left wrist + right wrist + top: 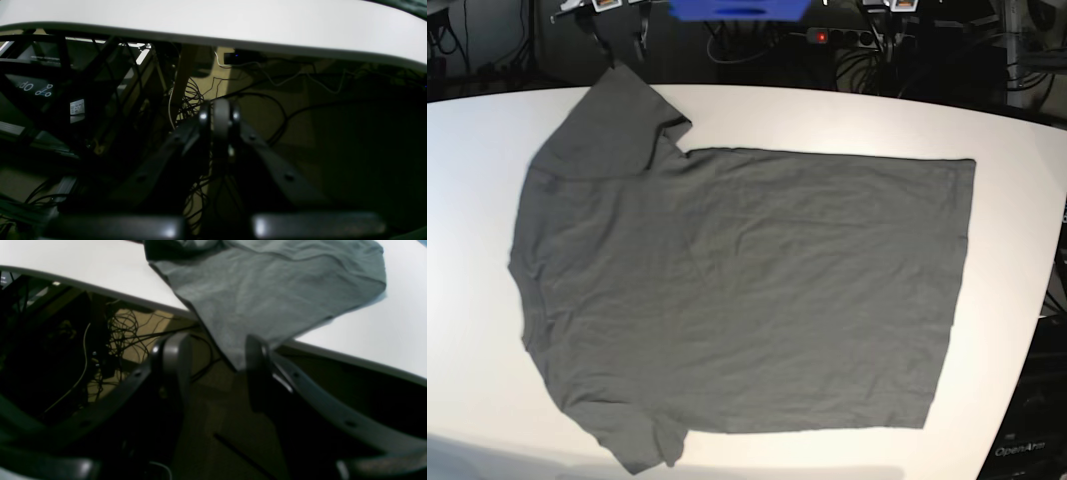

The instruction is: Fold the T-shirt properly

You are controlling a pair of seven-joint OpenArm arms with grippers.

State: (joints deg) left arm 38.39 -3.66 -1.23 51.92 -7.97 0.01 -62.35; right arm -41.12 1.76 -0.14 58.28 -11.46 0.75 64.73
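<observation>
Right gripper (213,353) agape under T-shirt (267,290) sleeve overhanging table (367,336).

Thin, matt, wrinkly grey cloth of T-shirt (737,290); smooth white matt table (472,250); glossy black plastic gripper (213,353).

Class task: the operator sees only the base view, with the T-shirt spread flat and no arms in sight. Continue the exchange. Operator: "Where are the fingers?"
Observer: The right arm's fingers sit below the table edge, spread open.
Operator: Is cloth near them?
Observer: A corner of the T-shirt hangs over the edge, and its tip shows between them. I cannot tell whether it touches them.
Operator: And the left?
Observer: The left arm's fingers are closed together, empty, also below the edge.
</observation>
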